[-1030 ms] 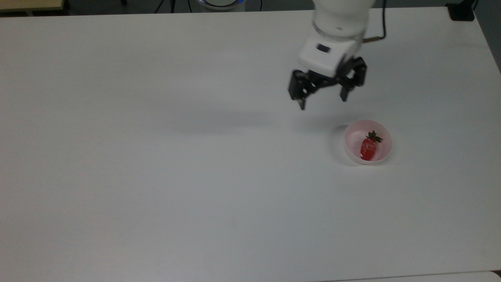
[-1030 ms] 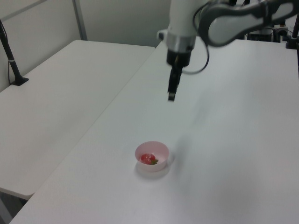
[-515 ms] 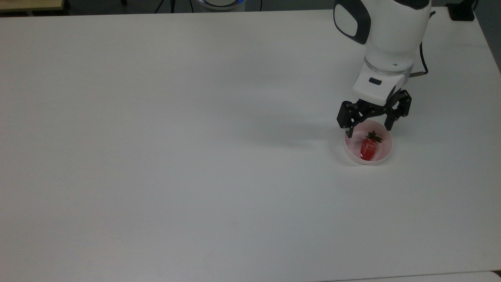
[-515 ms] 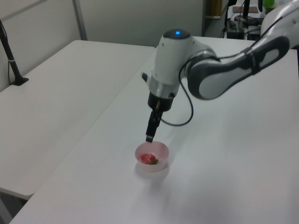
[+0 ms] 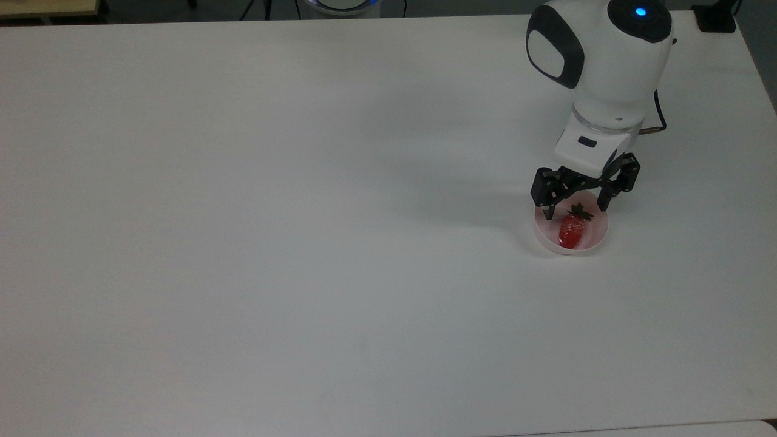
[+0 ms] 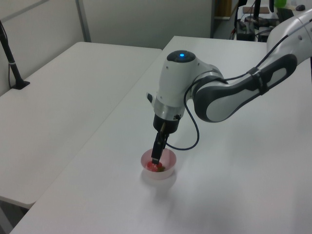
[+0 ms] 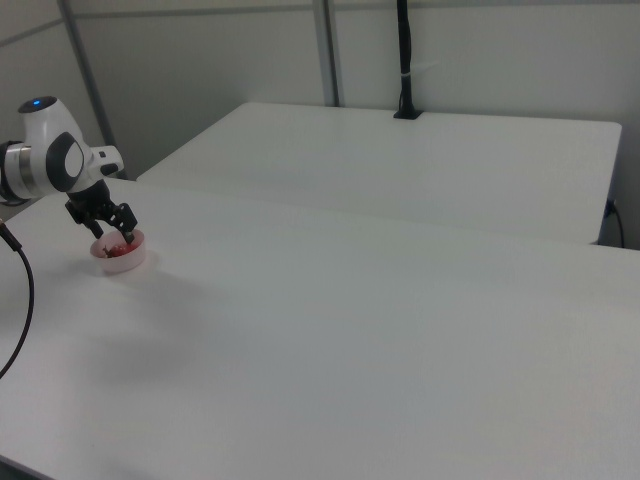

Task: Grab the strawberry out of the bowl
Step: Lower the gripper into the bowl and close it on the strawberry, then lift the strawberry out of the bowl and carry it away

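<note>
In the top view, your open end effector (image 5: 577, 209) straddles the strawberry's (image 5: 572, 229) cap; its long axis runs toward 6 o'clock inside the bowl (image 5: 598, 239).

The bench (image 5: 243, 243) lies bare around the bowl (image 5: 598, 238); access from above is blocked by the gripper (image 5: 576, 210), jaws spread astride the strawberry (image 5: 571, 230).

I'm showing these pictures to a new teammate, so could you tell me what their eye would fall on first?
Probably the red strawberry lying in the small pink bowl, the one spot of colour on the bare white table, toward the top view's right. Next comes the white arm, its black claw open, a finger on either side of the strawberry's leafy end.
</note>
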`<state>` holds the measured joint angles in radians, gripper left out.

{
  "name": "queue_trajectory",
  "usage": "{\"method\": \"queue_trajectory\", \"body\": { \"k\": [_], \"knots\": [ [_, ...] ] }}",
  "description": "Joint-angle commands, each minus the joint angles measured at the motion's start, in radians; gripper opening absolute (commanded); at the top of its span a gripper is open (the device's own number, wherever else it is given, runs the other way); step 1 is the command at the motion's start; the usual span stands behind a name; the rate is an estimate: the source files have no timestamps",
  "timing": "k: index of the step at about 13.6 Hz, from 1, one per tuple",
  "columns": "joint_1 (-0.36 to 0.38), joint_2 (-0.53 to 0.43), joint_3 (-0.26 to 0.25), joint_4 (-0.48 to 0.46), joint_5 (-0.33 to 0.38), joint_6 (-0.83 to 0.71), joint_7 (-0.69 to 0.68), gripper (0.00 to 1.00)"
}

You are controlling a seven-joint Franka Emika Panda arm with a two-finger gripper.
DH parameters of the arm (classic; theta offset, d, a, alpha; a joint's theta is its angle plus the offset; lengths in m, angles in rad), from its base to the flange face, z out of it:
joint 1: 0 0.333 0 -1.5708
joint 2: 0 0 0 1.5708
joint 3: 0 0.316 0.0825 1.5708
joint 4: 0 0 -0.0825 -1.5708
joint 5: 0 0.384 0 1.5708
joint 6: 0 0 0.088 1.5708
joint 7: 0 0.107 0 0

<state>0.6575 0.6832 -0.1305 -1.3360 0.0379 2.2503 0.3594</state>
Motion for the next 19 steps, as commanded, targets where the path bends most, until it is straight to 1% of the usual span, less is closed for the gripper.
{"method": "queue_trajectory", "body": {
  "k": [1,3,5,8,9,10,12,13,14,17,19],
  "knots": [
    [0.008,0.024,-0.004,0.02,0.017,0.005,0.01,0.73],
    [0.008,0.033,-0.003,0.02,0.017,0.005,0.009,0.73],
    [0.008,0.047,-0.004,0.018,0.014,0.029,0.007,0.74],
    [0.008,0.065,-0.003,0.017,-0.007,0.046,0.009,0.74],
    [0.008,0.073,-0.003,0.017,-0.009,0.046,0.007,0.73],
    [0.008,0.076,-0.003,0.017,-0.01,0.046,0.004,0.66],
    [0.007,0.073,-0.003,0.017,-0.018,0.046,0.003,0.44],
    [0.002,0.068,-0.003,0.017,-0.018,0.045,0.001,0.27],
    [-0.002,0.064,-0.003,0.017,-0.016,0.045,0.001,0.18],
    [-0.006,0.049,-0.003,0.017,-0.013,0.041,0.003,0.18],
    [-0.006,0.013,-0.001,0.018,-0.009,0.032,0.007,0.18]
  ]
}}
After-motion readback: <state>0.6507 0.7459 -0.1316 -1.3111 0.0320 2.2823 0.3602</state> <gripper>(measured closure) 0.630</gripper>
